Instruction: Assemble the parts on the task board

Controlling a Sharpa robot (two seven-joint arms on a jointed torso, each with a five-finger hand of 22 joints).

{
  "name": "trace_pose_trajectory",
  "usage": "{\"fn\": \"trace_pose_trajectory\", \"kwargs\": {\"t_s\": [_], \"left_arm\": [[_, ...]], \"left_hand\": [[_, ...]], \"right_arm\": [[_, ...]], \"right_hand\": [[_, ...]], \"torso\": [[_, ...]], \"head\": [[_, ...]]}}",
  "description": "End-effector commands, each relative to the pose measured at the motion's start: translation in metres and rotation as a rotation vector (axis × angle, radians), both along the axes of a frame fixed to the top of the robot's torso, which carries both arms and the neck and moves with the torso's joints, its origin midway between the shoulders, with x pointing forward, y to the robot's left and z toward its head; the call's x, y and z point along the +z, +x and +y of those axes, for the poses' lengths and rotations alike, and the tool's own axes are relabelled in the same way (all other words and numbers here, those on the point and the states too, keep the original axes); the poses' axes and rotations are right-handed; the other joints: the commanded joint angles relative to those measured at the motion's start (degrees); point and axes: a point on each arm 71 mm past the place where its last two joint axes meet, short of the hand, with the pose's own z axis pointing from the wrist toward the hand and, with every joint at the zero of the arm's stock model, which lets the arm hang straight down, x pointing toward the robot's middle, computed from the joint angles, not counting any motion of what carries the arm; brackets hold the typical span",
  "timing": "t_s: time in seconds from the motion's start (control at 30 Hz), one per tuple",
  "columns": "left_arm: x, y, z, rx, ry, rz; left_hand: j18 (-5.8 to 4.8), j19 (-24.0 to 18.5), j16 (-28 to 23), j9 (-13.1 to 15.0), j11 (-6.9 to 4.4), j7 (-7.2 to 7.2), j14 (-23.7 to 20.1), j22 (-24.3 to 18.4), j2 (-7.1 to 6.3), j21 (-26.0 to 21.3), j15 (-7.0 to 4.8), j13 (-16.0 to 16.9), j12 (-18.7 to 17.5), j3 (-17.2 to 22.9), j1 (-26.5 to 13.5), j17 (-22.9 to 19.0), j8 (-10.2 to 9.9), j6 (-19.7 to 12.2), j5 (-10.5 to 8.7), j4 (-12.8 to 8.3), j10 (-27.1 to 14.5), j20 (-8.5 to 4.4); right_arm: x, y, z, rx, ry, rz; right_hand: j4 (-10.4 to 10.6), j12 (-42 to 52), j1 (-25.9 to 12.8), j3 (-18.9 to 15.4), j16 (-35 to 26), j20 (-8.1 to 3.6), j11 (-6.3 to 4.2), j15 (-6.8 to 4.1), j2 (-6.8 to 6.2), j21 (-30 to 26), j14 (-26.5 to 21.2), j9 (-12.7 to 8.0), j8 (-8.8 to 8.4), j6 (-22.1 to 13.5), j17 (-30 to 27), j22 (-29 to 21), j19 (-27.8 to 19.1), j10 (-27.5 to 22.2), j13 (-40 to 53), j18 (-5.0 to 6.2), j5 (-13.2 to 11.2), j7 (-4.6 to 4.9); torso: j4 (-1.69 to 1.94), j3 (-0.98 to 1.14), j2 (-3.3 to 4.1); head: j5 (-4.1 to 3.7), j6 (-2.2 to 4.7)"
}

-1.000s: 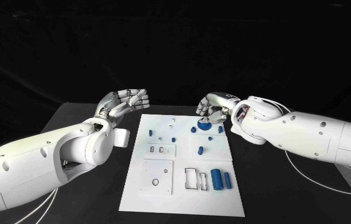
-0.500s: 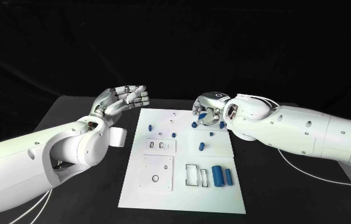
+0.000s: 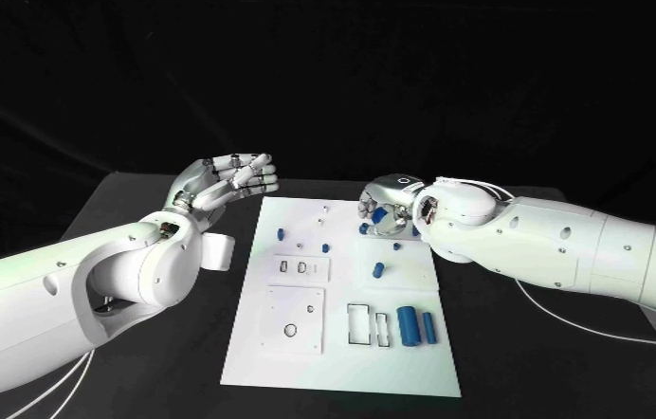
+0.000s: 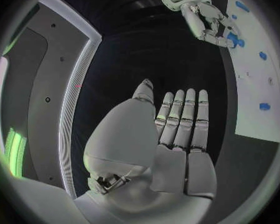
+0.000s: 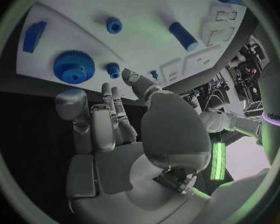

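**Both hands raised beside the task board**

The left hand (image 3: pixel 229 181) is held above the table (image 3: pixel 164 201) beside the far left corner of the task board (image 3: pixel 342 362); its fingers are straight, close together and hold nothing. The right hand (image 3: pixel 390 208) hovers over the board's far right corner, fingers curled and empty in the right wrist view. A blue gear (image 5: pixel 73 66) lies on the board just beyond its fingertips, with a small blue peg (image 5: pixel 114 70) beside it. 2 blue cylinders (image 3: pixel 415 326) lie near the board's right edge, well in front of the right hand.
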Motion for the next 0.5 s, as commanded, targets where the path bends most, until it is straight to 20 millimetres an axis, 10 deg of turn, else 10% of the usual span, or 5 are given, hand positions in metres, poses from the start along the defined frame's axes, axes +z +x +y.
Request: {"fn": "trace_pose_trajectory", "kwargs": {"t_s": [0.03,0.5], "left_arm": [[0.0026,-0.0008,-0.0019,-0.023,-0.007,-0.007],[0.0041,-0.0007,0.0002,-0.020,-0.005,-0.007]], "left_hand": [[1.01,0.4,-0.2,0.0,0.15,1.06,-0.2,-0.1,-0.18,-0.2,0.15,0.0,-0.3,-0.3,0.3,0.0,0.0,0.1,-0.32,0.0,0.4,0.02],[0.99,0.4,-0.3,0.0,0.19,1.11,-0.3,-0.1,-0.19,-0.3,0.19,0.0,-0.4,-0.4,0.2,-0.1,-0.1,0.1,-0.34,0.0,0.3,0.04]], "right_arm": [[-0.0032,0.0004,-0.0009,-0.003,-0.039,0.004],[-0.0047,0.0006,-0.0002,-0.003,-0.029,0.003]], "right_hand": [[0.2,-0.2,0.4,0.3,0.3,-0.07,-0.02,0.41,-0.04,0.4,2.8,0.1,-0.28,0.2,0.2,0.5,0.4,-0.5,-0.1,-0.69,0.2,0.14],[1.0,-0.2,0.2,1.4,2.1,0.08,-0.13,0.36,0.76,3.8,2.9,0.7,-0.31,0.5,1.8,4.8,1.1,0.0,0.0,-1.19,0.9,-0.02]], "torso": [[0.13,0.07,0.35],[0.42,0.11,1.01]], "head": [[-0.10,-0.05],[-0.15,0.14]]}}
